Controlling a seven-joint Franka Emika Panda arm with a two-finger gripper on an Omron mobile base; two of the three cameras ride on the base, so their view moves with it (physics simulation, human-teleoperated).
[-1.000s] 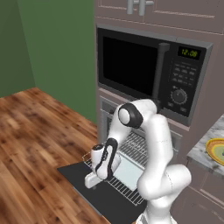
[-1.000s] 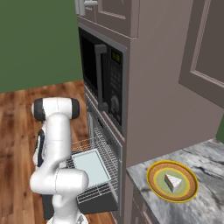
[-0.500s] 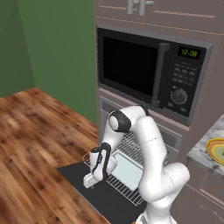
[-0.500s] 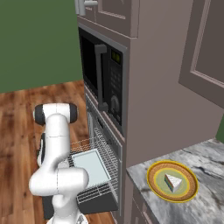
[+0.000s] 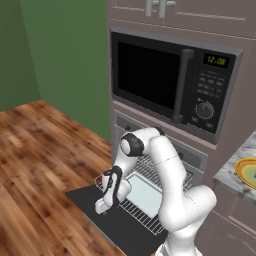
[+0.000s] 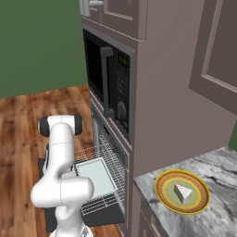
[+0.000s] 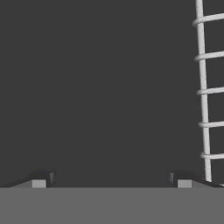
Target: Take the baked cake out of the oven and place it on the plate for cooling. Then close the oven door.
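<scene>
The robot's spread-open gripper point(image 5: 101, 206) has dipped lower to the flat black oven door point(image 5: 85, 201); cake point(image 6: 183, 191) sits on the yellow-rimmed plate point(image 6: 163, 197), so closing comes next.

The oven door point(image 5: 107, 220) is lying open as a flat, matt, nearly black panel, and in the hand view point(image 7: 96, 87) it is showing the same even dark surface with no gloss. The wire rack point(image 5: 150, 200) is looking like thin pale metal rods, and a smooth pale tray point(image 6: 97, 176) is sitting on it. The floor point(image 5: 40, 160) is showing reddish-brown wood planks with a visible grain. The microwave point(image 5: 165, 85) is appearing as glossy black plastic and glass. The counter point(image 6: 217, 185) is looking like grey veined stone, carrying the smooth plate point(image 6: 163, 196) with its yellow-orange rim. The arm point(image 5: 170, 170) is showing a smooth white shell.
</scene>
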